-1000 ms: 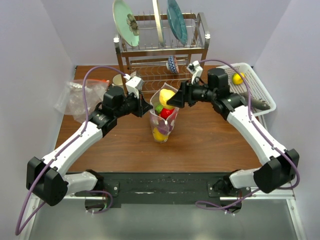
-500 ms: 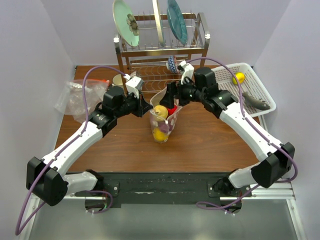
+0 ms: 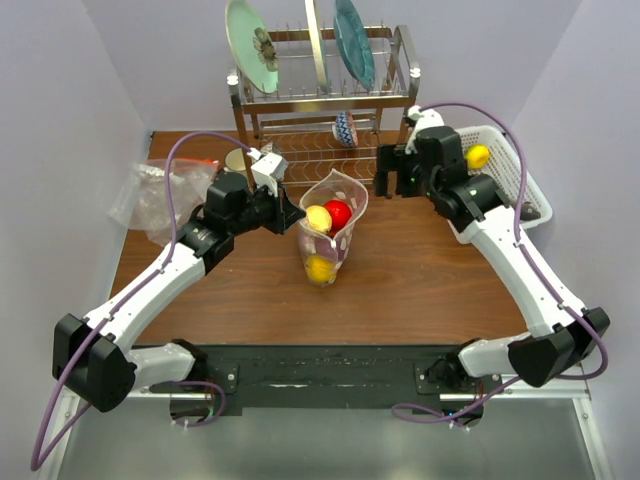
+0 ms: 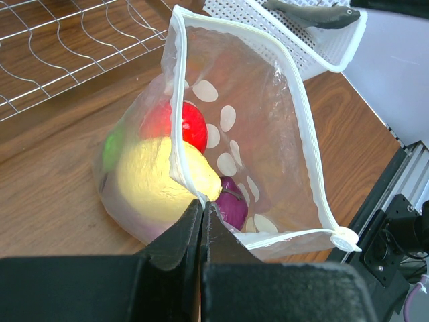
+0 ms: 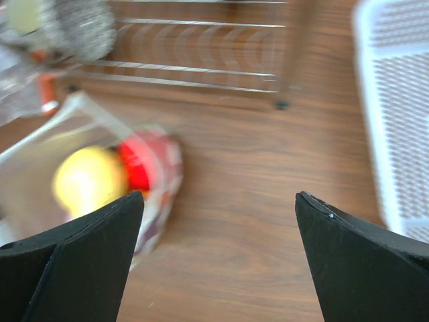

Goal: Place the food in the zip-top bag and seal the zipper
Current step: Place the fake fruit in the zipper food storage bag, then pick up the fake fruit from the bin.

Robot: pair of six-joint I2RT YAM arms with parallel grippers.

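Pinches the rim of the zip-top bag (image 3: 335, 195) with the left tool (image 3: 291, 213) clenched, bag upright at desk (image 3: 400, 280) centre, zipper (image 4: 295, 100) unsealed, yellow, red and purple food (image 3: 319, 218) inside. Hangs the right tool (image 3: 397, 172) released and empty at two o'clock from the bag, beside the white basket (image 4: 281, 40) carrying a yellow fruit (image 3: 477, 156) and a grey fish.

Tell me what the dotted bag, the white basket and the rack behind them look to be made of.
Zip-top bag: thin clear plastic film, glossy; fruit shows through, walls crease.
Basket: likely rigid white plastic, matte, perforated with holes.
Rack: metal wire and bars, shiny silver.
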